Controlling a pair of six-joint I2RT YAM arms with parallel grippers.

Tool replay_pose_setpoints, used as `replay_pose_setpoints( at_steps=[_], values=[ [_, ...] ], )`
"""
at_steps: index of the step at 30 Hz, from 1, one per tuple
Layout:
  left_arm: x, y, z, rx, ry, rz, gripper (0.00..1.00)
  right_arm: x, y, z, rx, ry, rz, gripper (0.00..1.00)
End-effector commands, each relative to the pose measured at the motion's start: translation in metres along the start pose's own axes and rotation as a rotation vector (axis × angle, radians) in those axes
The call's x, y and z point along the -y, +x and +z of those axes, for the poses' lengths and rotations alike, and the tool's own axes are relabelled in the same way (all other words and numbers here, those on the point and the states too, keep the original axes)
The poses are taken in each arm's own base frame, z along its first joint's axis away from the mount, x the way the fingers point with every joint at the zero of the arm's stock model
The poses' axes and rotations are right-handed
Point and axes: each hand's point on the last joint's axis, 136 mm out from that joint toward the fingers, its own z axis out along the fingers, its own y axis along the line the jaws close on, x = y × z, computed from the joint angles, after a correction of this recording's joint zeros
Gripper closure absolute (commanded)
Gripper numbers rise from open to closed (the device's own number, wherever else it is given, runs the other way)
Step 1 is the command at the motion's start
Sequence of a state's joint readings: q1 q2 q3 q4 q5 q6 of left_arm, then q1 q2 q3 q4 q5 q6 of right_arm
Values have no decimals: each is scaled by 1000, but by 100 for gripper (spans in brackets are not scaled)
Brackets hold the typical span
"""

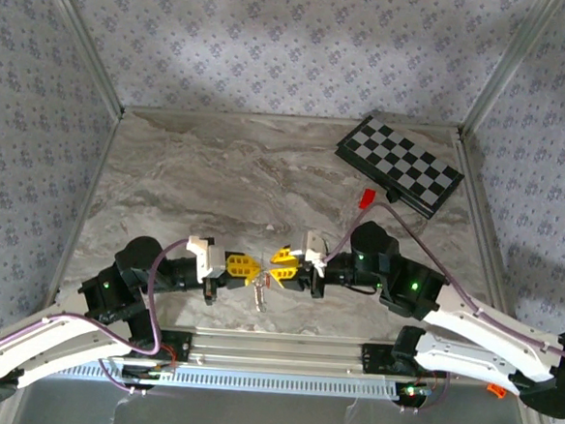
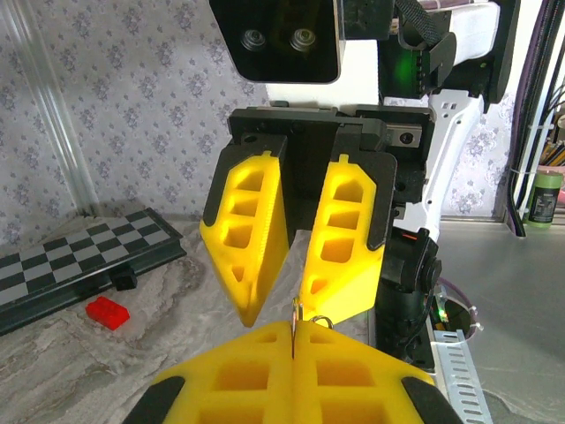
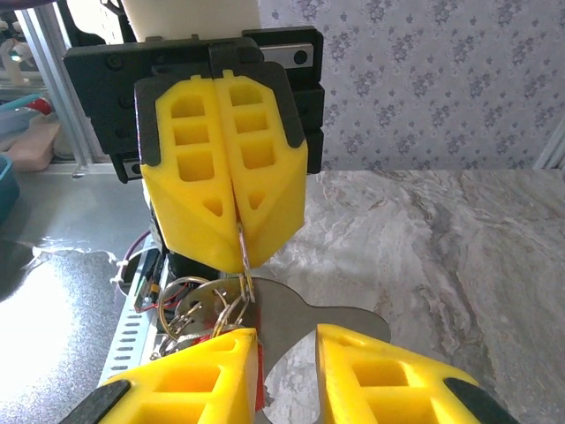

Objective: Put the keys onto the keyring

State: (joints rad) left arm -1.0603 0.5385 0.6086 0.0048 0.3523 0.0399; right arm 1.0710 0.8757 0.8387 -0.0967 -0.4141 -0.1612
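Observation:
My left gripper (image 1: pixel 243 265) and right gripper (image 1: pixel 284 264) face each other high over the table's near middle, with the bunch of keys (image 1: pixel 260 292) hanging between them. In the left wrist view the left gripper (image 2: pixel 293 329) is shut on a thin metal keyring (image 2: pixel 294 309), and the right gripper (image 2: pixel 284 309) stands open just beyond it. The right wrist view shows the left gripper (image 3: pixel 238 252) pinching the keyring (image 3: pixel 241 240). Below hang linked rings (image 3: pixel 190 305) and a flat silver key (image 3: pixel 305 309). The key's blade lies across the gap of the open right gripper (image 3: pixel 287 340).
A folded checkerboard (image 1: pixel 399 165) lies at the back right with a small red block (image 1: pixel 368 198) beside it. An aluminium rail (image 1: pixel 273 352) runs along the near edge between the arm bases. Patterned walls enclose the marble table (image 1: pixel 218 169).

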Motion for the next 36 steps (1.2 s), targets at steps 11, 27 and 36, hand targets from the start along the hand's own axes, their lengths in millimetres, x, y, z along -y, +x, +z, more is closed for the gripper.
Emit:
replay_pose_setpoints(
  at_steps=[11,27,36],
  values=[
    [2,-15,0,58,12,17,100,-6,-26,3,85,-54,-11,75],
    [0,-10,1,42,4,11,100,-7,-19,7,63,-65,-1,87],
    [-2,-6,0,17,-9,3,100,-5,-16,7,32,-45,5,100]
  ],
)
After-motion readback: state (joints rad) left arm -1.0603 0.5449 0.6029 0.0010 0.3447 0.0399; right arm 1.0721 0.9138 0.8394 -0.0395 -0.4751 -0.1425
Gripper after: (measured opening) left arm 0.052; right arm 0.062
